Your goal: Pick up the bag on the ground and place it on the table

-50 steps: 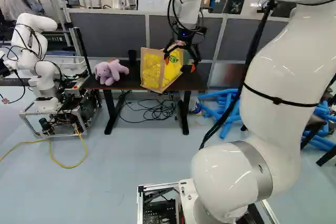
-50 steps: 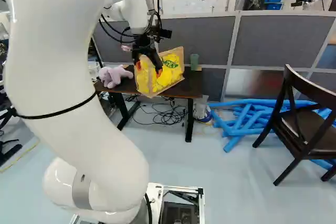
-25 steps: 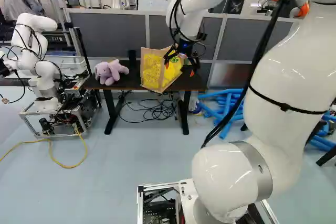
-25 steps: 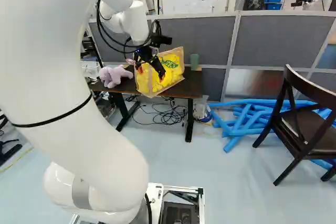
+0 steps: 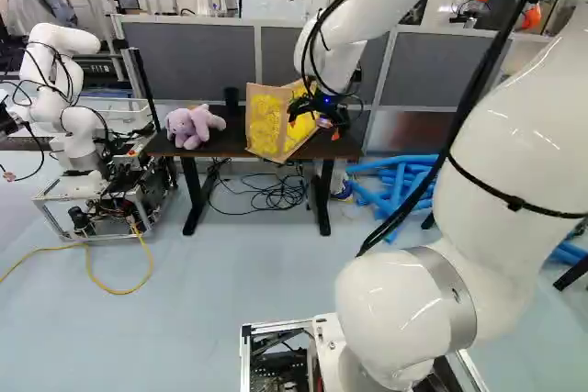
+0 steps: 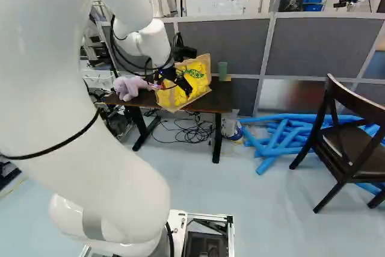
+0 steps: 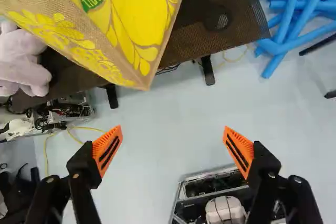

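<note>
- Your arm (image 5: 514,144) rises from the joint at the foot of both base views, bulks up large at the right of the left base view, and passes out at the top.
- Its forearm (image 5: 333,52) slants down toward the table (image 5: 221,142), with black cables (image 5: 313,43) looped alongside.
- At its end, your gripper (image 5: 314,127) hangs on the near side of the bag (image 5: 266,123).
- In the wrist view you've got the gripper (image 7: 172,127) spread wide, its orange pads (image 7: 108,149) well apart, floor (image 7: 163,114) showing between them.
- The bag rests on the table, ahead of the fingers and outside their gap.
- A purple plush elephant (image 6: 130,88) sits beside it.
</note>
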